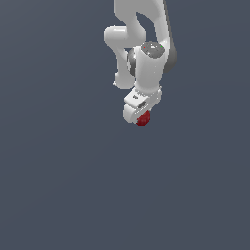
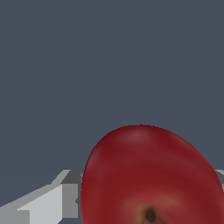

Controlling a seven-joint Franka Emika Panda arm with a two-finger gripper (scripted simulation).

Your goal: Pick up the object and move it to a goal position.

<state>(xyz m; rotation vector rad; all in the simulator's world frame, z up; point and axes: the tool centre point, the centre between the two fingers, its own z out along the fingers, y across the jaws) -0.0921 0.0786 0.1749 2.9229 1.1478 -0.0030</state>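
Observation:
The object (image 1: 143, 119) is a small dark red, roundish lump directly under the white hand in the exterior view. My gripper (image 1: 140, 115) points down over it, and the hand hides the fingers there. In the wrist view the object (image 2: 144, 175) fills the space between the fingers, glossy red with a small brown pit on its near side. One grey-white finger (image 2: 65, 197) lies against its side, and a sliver of the other finger (image 2: 220, 176) shows on the opposite side. The jaws are shut on the object.
A plain dark blue-grey surface (image 1: 58, 185) spreads all around the arm in both views. The white arm links (image 1: 141, 39) rise behind the hand toward the upper edge of the exterior view. No goal marker shows.

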